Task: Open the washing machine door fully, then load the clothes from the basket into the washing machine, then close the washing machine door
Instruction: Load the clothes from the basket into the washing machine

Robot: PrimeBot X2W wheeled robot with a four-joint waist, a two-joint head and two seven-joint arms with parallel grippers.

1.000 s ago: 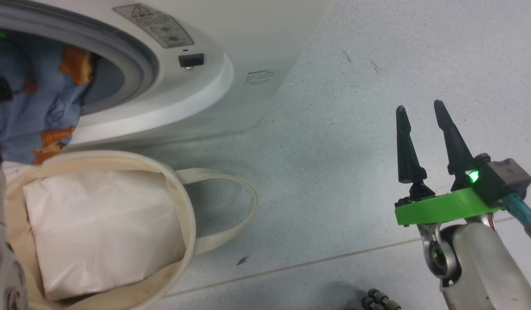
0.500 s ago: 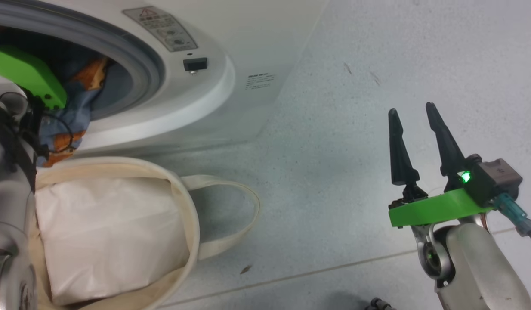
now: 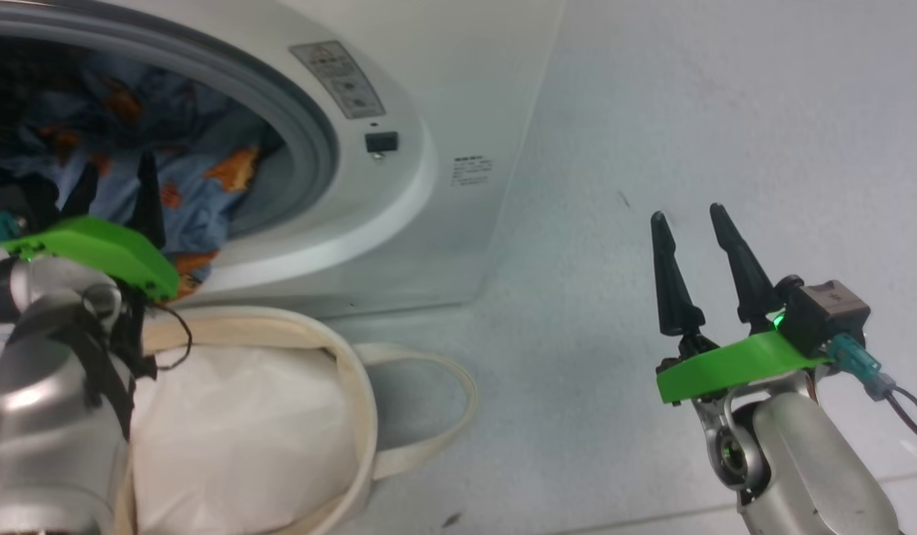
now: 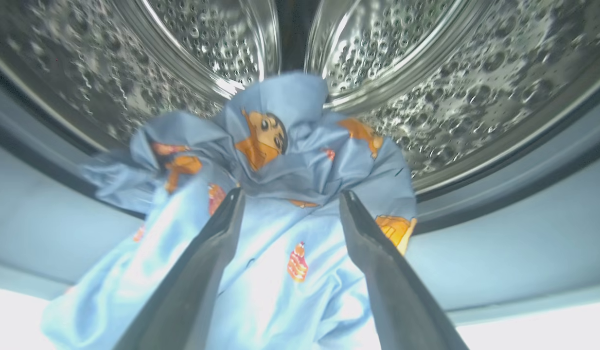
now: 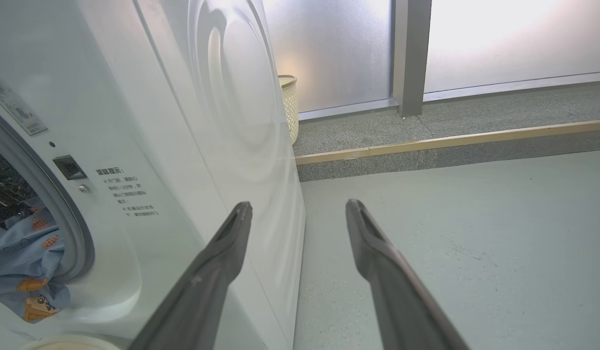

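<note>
- Left hand [image 3: 115, 192] at the washing machine [image 3: 399, 186] mouth, fingers spread wide, holding nothing.
- The clothes [image 4: 280, 160] lie in the drum [image 4: 426, 73], one fold over the lip [image 4: 475, 243].
- Loading step; next, I reckon, push that fold inside.

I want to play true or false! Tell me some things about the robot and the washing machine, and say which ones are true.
1. The left pincer is squeezing the bear clothes. False: its fingers stand apart and the clothes lie loose.
2. Part of the bear clothes hangs out over the grey rim of the washing machine. True.
3. The right pincer is holding a sock. False: it is open and empty, above the floor.
4. A white pad lies in the basket. True.
</note>
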